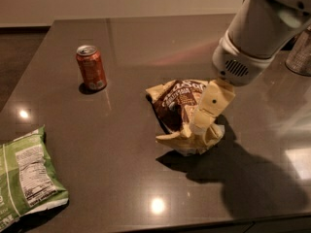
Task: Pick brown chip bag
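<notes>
The brown chip bag [177, 101] lies crumpled near the middle of the dark table [126, 169], dark brown with white lettering and pale yellow edges. My gripper [200, 124] comes down from the upper right and sits right over the bag's right side, still well above it and covering part of it. The white arm housing [252, 38] rises above and behind it.
A red soda can [91, 67] stands upright at the back left. A green chip bag [24, 176] lies at the front left corner. A metallic container [301, 52] shows at the right edge. The table's front edge runs along the bottom.
</notes>
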Action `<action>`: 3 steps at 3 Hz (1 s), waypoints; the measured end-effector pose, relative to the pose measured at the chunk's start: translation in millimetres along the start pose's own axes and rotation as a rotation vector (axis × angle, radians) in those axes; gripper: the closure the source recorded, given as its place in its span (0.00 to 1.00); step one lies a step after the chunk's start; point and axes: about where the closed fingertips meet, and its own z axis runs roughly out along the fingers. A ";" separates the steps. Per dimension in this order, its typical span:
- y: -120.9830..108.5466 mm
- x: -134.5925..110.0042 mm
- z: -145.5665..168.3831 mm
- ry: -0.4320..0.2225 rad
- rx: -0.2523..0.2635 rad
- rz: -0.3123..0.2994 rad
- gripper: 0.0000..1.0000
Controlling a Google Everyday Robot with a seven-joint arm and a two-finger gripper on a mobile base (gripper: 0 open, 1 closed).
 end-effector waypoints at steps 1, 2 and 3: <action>11.4 -15.0 10.4 0.019 -0.041 0.040 0.00; 19.7 -26.0 32.2 0.067 -0.096 0.067 0.00; 20.0 -31.2 46.9 0.100 -0.127 0.086 0.00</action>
